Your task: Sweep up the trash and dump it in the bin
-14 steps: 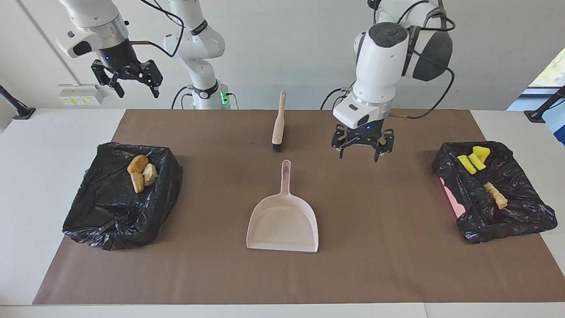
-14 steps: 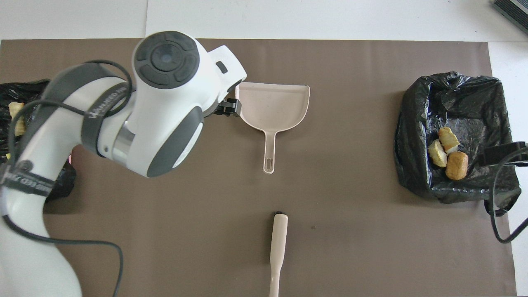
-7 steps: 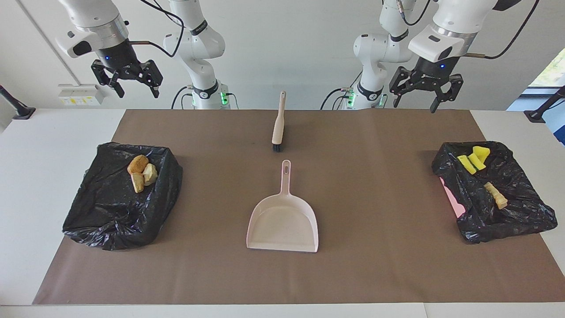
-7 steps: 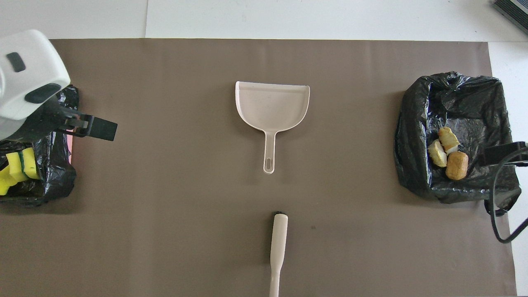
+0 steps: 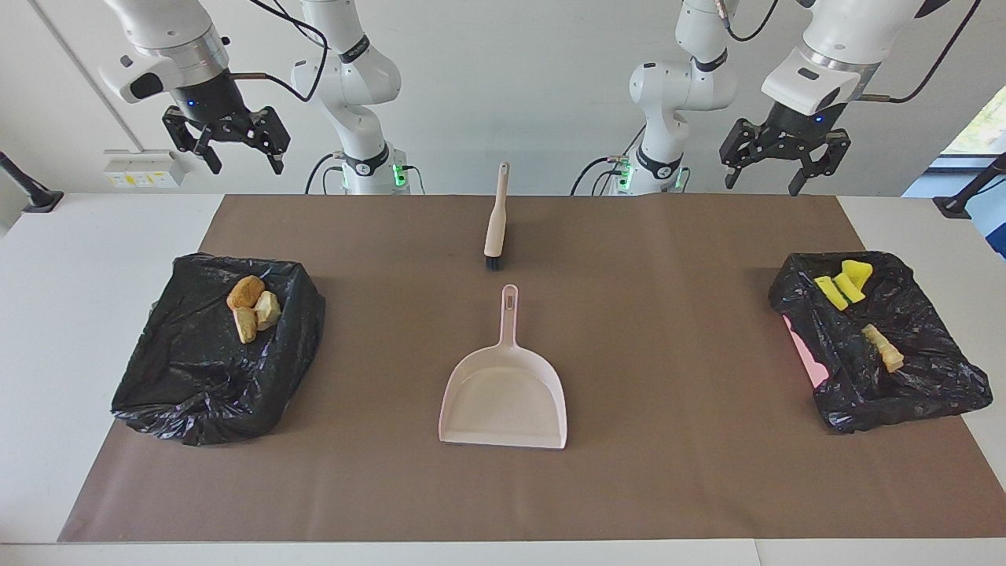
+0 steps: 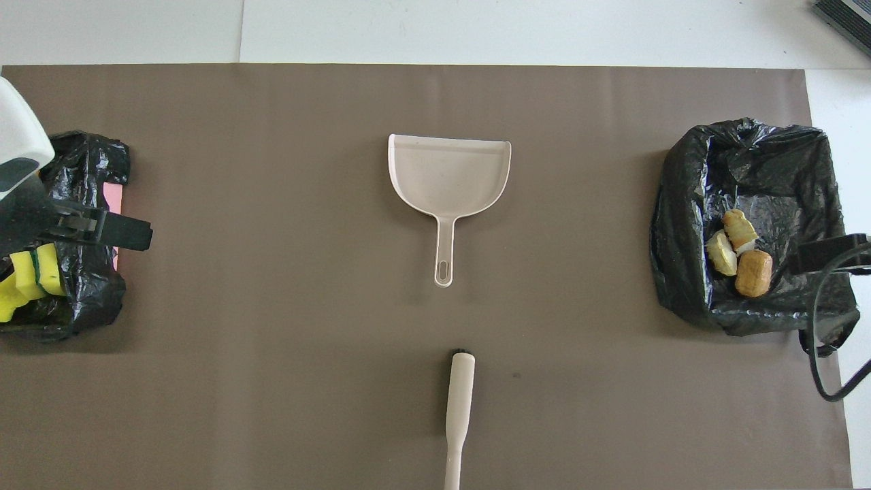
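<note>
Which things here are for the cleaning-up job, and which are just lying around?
For the job:
- dustpan, mid-mat
- brush, nearer the robots than the dustpan
- bread bits in the bin at the right arm's end
- yellow sponge bits and one bread bit in the other bin

Just there:
- brown mat
- left gripper and right gripper, both raised, open, empty
</note>
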Robot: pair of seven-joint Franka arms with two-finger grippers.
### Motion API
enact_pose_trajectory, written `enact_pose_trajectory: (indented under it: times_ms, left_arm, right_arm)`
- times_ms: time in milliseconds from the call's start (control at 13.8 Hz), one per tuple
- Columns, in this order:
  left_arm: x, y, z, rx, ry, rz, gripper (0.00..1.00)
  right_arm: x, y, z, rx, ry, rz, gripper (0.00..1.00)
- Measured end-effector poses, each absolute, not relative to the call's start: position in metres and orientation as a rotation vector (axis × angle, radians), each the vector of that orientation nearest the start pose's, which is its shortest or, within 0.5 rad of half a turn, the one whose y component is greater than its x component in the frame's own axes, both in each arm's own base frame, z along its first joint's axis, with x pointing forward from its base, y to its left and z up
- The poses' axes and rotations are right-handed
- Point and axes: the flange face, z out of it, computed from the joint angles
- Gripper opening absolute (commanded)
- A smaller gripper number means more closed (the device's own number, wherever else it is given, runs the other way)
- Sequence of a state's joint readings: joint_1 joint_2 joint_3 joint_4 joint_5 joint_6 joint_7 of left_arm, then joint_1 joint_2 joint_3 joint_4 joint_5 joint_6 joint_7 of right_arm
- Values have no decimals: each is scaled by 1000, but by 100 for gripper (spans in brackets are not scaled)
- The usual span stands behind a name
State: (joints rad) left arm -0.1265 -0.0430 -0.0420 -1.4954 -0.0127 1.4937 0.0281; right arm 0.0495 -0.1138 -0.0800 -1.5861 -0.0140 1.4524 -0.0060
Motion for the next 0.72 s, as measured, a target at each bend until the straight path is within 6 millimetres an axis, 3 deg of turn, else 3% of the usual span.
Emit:
enact_pose_trajectory:
  times_ms: [435, 725]
  left_arm:
    - [529, -66, 675, -3145, 235, -60, 100]
    - [529, -64, 675, -3145, 229, -59, 100]
  right_arm:
    - [506, -20, 667, -3146, 39, 32, 100]
    - [506, -20, 667, -3146, 39, 32, 100]
